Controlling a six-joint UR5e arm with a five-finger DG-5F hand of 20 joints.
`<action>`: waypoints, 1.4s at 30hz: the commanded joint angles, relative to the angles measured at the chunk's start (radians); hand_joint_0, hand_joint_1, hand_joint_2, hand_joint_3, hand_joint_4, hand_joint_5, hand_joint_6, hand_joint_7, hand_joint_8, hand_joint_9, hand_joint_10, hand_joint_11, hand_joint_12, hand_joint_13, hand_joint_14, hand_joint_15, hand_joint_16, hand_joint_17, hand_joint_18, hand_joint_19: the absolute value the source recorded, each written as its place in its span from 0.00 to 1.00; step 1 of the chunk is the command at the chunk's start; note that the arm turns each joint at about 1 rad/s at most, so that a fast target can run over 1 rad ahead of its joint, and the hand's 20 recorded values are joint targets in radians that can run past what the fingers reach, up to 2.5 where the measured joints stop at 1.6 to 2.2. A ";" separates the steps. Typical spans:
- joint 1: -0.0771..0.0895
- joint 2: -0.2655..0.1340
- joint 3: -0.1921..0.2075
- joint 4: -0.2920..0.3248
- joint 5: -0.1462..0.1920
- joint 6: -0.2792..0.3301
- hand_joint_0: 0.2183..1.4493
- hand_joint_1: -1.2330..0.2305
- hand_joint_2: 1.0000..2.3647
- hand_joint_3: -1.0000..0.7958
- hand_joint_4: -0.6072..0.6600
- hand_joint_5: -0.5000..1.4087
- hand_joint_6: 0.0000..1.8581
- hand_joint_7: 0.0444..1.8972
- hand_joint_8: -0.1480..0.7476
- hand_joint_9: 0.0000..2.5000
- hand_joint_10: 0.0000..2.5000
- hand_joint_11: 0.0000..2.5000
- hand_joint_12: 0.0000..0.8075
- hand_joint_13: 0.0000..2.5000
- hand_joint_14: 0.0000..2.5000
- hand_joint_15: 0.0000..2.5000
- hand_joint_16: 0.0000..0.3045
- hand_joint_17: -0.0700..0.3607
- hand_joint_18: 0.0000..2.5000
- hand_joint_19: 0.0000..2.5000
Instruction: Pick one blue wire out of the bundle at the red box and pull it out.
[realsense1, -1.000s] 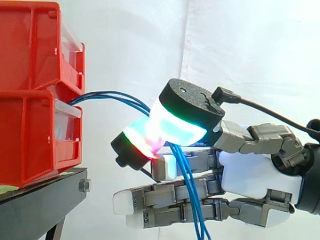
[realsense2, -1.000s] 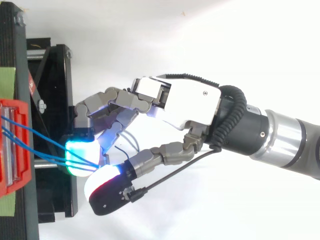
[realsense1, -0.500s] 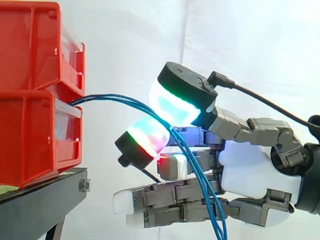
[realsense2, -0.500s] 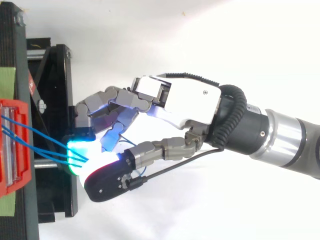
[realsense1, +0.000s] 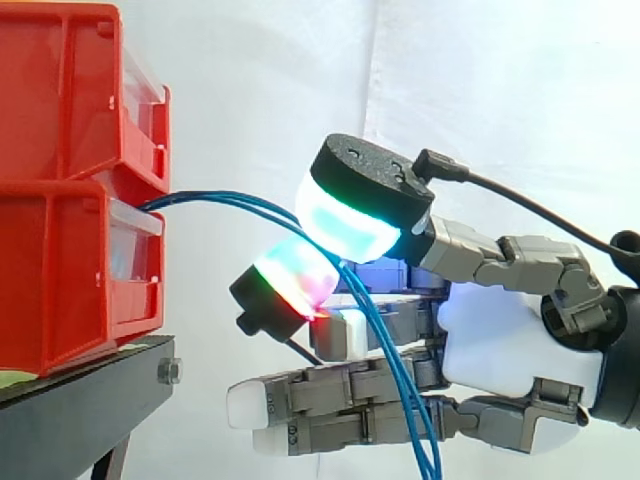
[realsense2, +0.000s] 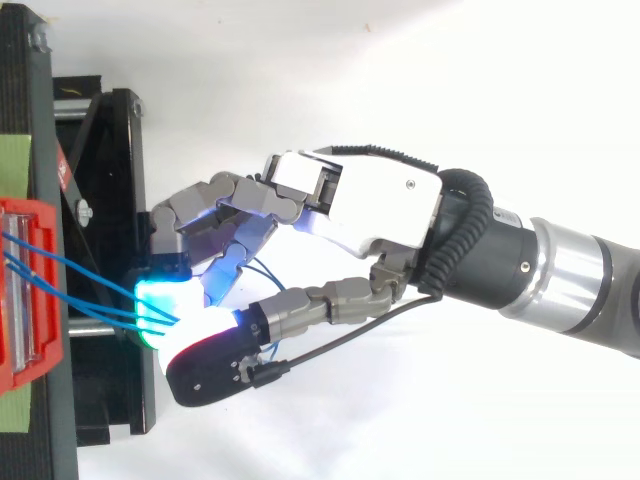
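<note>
Your hand (realsense1: 500, 340) pinches the thin blue wires (realsense1: 205, 195) between its glowing pads (realsense1: 350, 215); the stacked red plastic bins (realsense1: 60, 180) sit just beyond the fingertips.

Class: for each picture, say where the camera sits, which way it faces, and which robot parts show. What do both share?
Side view: beside the work, looking level across at the red bins on the black stand; the hand enters from the right.
Top view: above, looking down; hand and arm enter from the right.
Shared: the hand pinching the blue wires at the bins.
</note>
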 joint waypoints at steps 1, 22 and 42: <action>0.001 -0.001 0.000 0.000 0.000 0.000 0.41 0.21 0.01 0.40 0.44 0.17 0.49 0.60 0.42 0.42 0.01 0.35 0.41 0.26 0.01 0.16 0.16 0.41 0.19 0.12; -0.001 -0.001 0.000 -0.003 0.000 0.000 0.48 0.22 0.01 0.40 0.50 0.15 0.50 0.57 0.40 0.39 0.01 0.34 0.41 0.25 0.01 0.15 0.15 0.41 0.17 0.14; 0.001 0.001 0.000 -0.003 0.000 0.005 0.37 0.22 0.01 0.34 0.57 0.16 0.48 0.57 0.39 0.41 0.01 0.34 0.41 0.24 0.01 0.15 0.15 0.41 0.17 0.13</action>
